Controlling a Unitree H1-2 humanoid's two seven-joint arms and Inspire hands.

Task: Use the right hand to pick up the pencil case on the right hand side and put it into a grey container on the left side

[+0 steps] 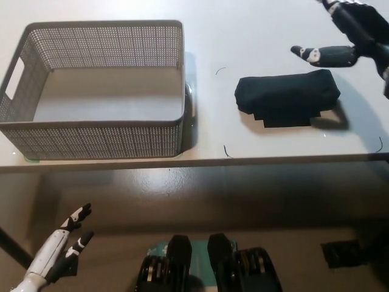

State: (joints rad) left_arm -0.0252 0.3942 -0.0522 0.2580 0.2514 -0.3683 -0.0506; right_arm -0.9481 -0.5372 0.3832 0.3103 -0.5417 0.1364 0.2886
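Fingers (pixel 313 55) of our black right hand (pixel 346 33) are spread apart and hold nothing; one of them points toward picture left, above the far edge of the pencil case (pixel 287 94), with a clear gap between them. We see that hand at the upper right corner of the head view, partly cut off by the frame, so we cannot tell how the rest of it sits.

We see the pencil case as a dark, soft, oblong bundle lying flat on the white table (pixel 267 30), on the right half, with its long side running roughly left to right. Under its near edge a flat black strip (pixel 285 120) shows on the tabletop.

We find the grey container (pixel 91 143), a perforated basket with a handle slot in its left wall, standing on the left half of the table, well apart from the pencil case. Its floor is bare.

Our white left hand (pixel 61 246) hangs low at the lower left, below the table edge, its fingers loosely apart and holding nothing
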